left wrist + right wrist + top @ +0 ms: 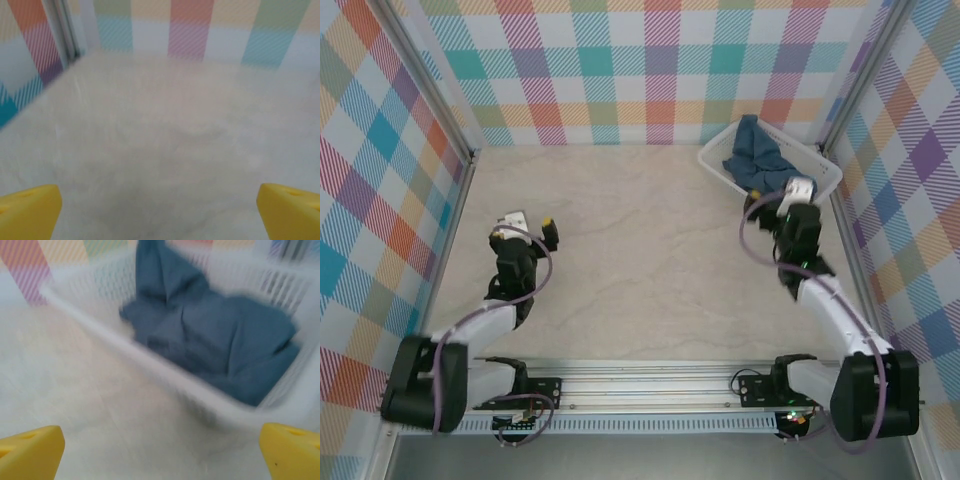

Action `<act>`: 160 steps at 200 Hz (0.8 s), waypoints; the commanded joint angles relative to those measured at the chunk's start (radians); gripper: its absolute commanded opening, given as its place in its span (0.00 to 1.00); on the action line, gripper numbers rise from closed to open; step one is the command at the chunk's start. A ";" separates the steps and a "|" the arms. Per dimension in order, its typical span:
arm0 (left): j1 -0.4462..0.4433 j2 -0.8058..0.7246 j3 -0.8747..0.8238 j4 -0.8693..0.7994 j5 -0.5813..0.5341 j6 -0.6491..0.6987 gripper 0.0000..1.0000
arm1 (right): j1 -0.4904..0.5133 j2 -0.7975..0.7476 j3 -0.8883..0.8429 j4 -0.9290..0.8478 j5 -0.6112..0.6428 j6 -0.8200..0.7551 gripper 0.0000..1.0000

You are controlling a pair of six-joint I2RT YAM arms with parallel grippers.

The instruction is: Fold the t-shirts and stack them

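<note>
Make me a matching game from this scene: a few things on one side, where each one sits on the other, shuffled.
1. dark slate-blue fabric t-shirt
2. white plastic mesh basket
3. left gripper
4. right gripper

A. over bare table, left side
B. far right corner of the table
C. facing the basket, close by
D. crumpled in the basket

Pairs: 1-D, 2-B, 3-A, 4-C

Soft matt cloth t-shirt (220,347) fills a white plastic mesh basket (150,362) on a smooth, pale marbled table (640,250).
</note>
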 commanded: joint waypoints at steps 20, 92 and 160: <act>0.114 0.010 0.651 -1.021 -0.058 -0.566 1.00 | -0.120 0.208 0.551 -0.650 -0.133 0.394 0.94; -0.035 0.300 1.046 -1.167 0.500 -0.614 0.88 | -0.207 0.965 1.393 -1.218 -0.198 0.365 0.64; -0.231 0.269 1.055 -1.122 0.504 -0.632 0.87 | -0.272 1.290 1.598 -1.222 -0.321 0.410 0.61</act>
